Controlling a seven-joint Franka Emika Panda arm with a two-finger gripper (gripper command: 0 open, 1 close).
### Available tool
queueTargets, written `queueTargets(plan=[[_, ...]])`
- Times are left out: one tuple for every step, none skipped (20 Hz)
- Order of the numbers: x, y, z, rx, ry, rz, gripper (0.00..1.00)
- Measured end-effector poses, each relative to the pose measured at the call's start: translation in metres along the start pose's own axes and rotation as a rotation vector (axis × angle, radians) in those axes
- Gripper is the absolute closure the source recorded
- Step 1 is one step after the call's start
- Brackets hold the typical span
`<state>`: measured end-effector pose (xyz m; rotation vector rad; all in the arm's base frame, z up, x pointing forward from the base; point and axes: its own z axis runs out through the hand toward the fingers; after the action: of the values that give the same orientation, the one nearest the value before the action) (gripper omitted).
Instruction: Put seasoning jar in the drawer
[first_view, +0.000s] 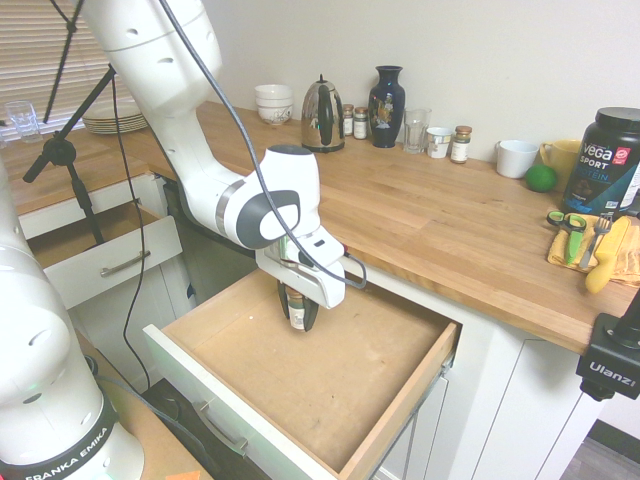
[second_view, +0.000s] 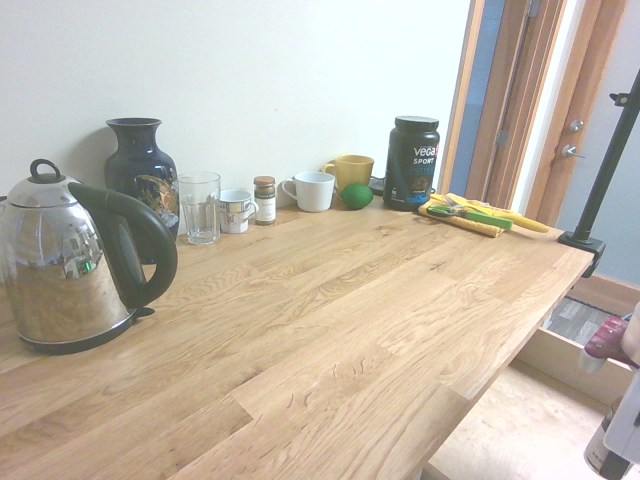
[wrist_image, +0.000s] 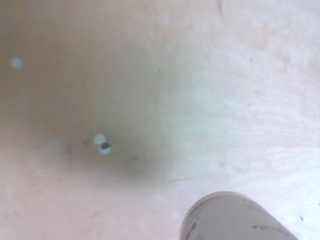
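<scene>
The white arm's two-finger gripper (first_view: 300, 312) points straight down inside the large open light-wood drawer with the white front panel and silver bar handle (first_view: 395, 410), its fingers clamped on the small clear glass seasoning jar with the white label (first_view: 296, 308). The jar hangs upright just above the bare drawer bottom toward the back; whether its base touches the wood cannot be told from the first exterior view. In the wrist view the jar's pale rounded body (wrist_image: 235, 220) shows blurred over plain wood.

The chief risk is a release made too high — the glass jar would drop, tip and roll across the smooth floor of the drawer. Pressing down too far instead could jam the jar against the wood or make it slip in the fingers. A sideways pull-out before the fingers part fully would likely knock it over.

Nothing lies in the drawer to obstruct the placing. The wooden countertop's edge (first_view: 430, 280) overhangs just behind the gripper, so a straight upward exit looks safest. A smaller white drawer (first_view: 100, 262) stands open well off to the side. On the counter, well apart, stand a steel kettle (first_view: 322, 116), a dark blue vase (first_view: 386, 106), other brown-lidded jars (first_view: 460, 144) and a black protein tub (first_view: 610, 160) — none in the way.
</scene>
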<state>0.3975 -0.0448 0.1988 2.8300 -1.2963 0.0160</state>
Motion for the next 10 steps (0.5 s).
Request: queueTargets(plan=[[0.001,0.0,0.005,-0.004,-0.003,0.001,1.0],[0.003,0.0,0.01,-0.006,-0.004,0.003,1.0],[0.004,0.0,0.014,-0.01,-0.006,0.004,1.0],[0.004,0.0,0.018,-0.013,-0.006,0.004,1.0],[0.004,0.0,0.023,-0.017,-0.008,0.004,1.0],[0.004,0.001,0.027,-0.022,-0.009,0.004,1.0],[0.004,0.002,0.032,-0.025,-0.01,0.005,1.0],[0.004,0.003,0.037,-0.029,-0.012,0.007,1.0],[0.004,0.005,0.042,-0.035,-0.014,0.008,1.0],[0.003,0.006,0.047,-0.04,-0.016,0.01,1.0]])
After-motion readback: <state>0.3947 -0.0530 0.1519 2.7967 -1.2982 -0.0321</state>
